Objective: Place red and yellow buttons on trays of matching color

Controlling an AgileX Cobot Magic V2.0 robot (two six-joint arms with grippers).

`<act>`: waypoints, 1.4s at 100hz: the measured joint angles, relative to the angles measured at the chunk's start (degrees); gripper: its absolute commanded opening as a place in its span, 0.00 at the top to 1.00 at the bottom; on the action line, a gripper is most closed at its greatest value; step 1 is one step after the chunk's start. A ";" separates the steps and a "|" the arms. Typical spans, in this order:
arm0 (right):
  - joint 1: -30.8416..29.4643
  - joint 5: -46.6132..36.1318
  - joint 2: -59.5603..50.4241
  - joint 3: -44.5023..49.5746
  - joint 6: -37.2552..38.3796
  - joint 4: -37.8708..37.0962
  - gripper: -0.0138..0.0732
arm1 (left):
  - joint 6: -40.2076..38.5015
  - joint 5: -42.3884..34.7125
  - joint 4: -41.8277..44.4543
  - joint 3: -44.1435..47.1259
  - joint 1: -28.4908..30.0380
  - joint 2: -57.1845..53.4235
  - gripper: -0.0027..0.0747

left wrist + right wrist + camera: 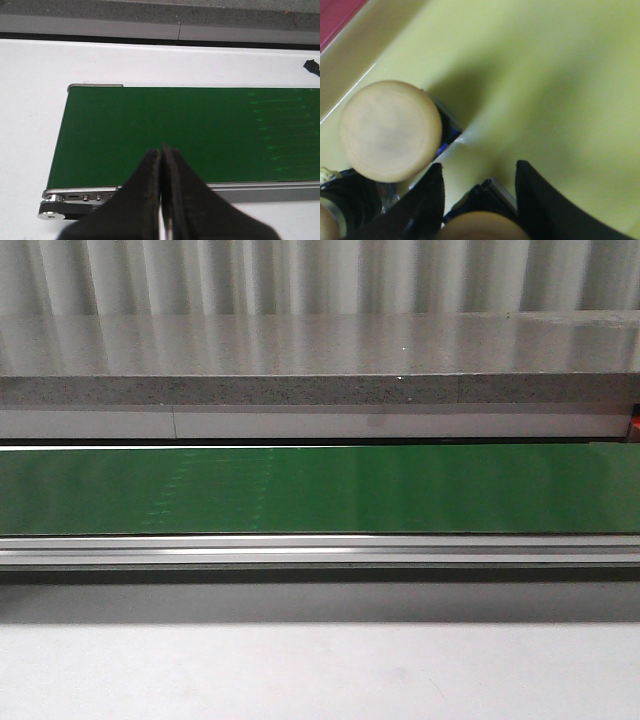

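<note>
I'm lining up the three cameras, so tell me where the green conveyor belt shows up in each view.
Front view: the green conveyor belt runs as a band across the whole width, mid-frame.
Left wrist view: its end section fills the middle, beyond the shut jaws of the left gripper.
Right wrist view: not in it.
Shared landmark: the speckled grey ledge behind the belt.

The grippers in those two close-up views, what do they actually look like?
Both are matt black. The left gripper has two broad fingers that taper to narrow tips, their inner edges scuffed and lighter. The right gripper shows two dark, wedge-shaped fingers, blurred by closeness. No cables or markings are visible on either.
</note>
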 measured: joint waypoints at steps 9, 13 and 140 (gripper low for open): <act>0.00 -0.10 0.04 0.00 0.00 0.00 0.36 | 0.00 0.00 0.00 0.00 0.00 0.00 0.99; 0.00 -0.10 0.04 0.00 0.00 0.00 0.30 | 0.00 0.00 0.00 0.00 0.00 0.00 0.99; 32.32 6.29 -38.37 0.21 -6.70 0.37 0.23 | 0.00 0.00 0.00 0.00 0.00 0.00 0.99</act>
